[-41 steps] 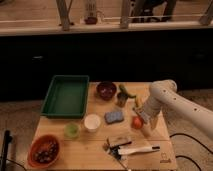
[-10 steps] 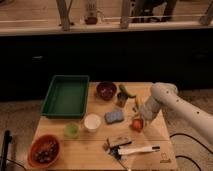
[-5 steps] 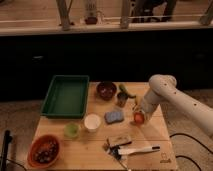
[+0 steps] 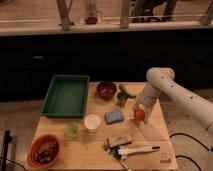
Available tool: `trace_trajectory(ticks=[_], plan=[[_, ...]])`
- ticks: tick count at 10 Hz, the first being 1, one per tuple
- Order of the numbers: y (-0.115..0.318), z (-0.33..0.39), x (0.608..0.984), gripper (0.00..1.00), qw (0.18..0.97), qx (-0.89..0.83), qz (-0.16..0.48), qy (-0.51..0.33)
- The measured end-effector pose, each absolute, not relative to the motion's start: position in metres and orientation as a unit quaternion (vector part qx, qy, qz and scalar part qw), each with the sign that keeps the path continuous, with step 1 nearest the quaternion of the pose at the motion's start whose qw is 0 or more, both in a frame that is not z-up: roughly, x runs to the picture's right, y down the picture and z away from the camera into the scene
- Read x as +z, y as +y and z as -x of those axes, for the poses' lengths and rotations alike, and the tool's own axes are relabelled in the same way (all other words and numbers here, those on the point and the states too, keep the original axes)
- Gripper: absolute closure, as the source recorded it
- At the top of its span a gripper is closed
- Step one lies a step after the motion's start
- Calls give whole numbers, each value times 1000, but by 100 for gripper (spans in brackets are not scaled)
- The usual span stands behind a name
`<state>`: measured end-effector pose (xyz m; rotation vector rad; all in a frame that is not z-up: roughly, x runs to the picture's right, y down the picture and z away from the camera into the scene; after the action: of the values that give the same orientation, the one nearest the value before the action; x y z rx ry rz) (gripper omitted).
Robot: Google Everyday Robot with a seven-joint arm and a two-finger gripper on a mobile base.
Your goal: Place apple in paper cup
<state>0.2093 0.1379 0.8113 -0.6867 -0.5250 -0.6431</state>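
The apple is small, round and red-orange. It sits in my gripper at the right side of the wooden table, held a little above the tabletop. The gripper hangs from the white arm, which reaches in from the right, and it is shut on the apple. The paper cup is white with a cream inside. It stands upright near the table's middle, well to the left of the apple, and nothing shows inside it.
A blue sponge lies between the cup and the apple. A light-green cup, a green tray, a dark-red bowl, an orange bowl and a brush are also on the table.
The gripper has closed on the apple and lifted it slightly up and to the right off the tabletop. The cup and the other things have not moved.
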Motion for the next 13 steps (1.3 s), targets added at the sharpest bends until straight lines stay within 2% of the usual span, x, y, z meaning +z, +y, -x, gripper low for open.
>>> trace_trajectory(ticks=[9, 13], plan=[[146, -209, 807, 20, 857, -310, 330, -247], [163, -214, 792, 20, 852, -309, 347, -243]])
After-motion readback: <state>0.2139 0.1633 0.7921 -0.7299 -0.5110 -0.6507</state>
